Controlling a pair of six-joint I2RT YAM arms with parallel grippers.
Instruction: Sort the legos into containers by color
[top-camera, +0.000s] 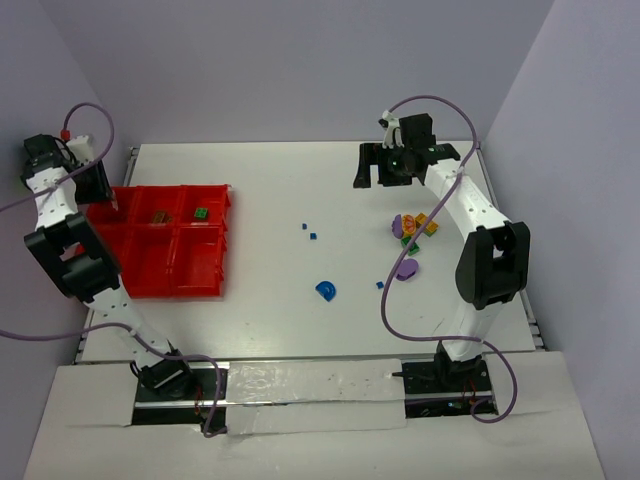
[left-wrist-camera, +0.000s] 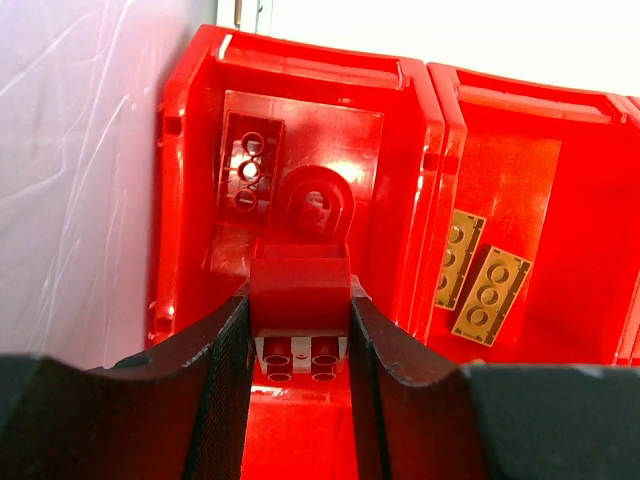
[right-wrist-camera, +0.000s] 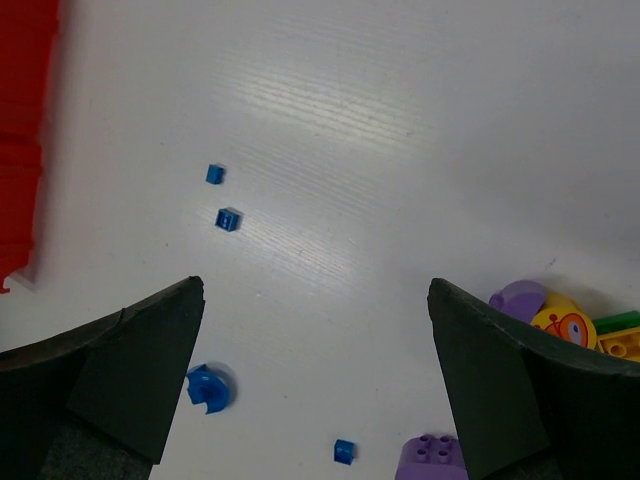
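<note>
My left gripper is shut on a red lego block and holds it over the back-left compartment of the red containers. In the top view this gripper is at the bins' far-left corner. A red brick and a red arch lie in that compartment. Two tan-orange plates lie in the compartment beside it. My right gripper is open and empty, high above the table. Below it lie a blue arch, three tiny blue bits and a purple block.
A green piece lies in the third back compartment. A pile of purple, yellow, orange and green legos sits at the right under the right arm, with a purple piece just in front. The blue arch lies mid-table.
</note>
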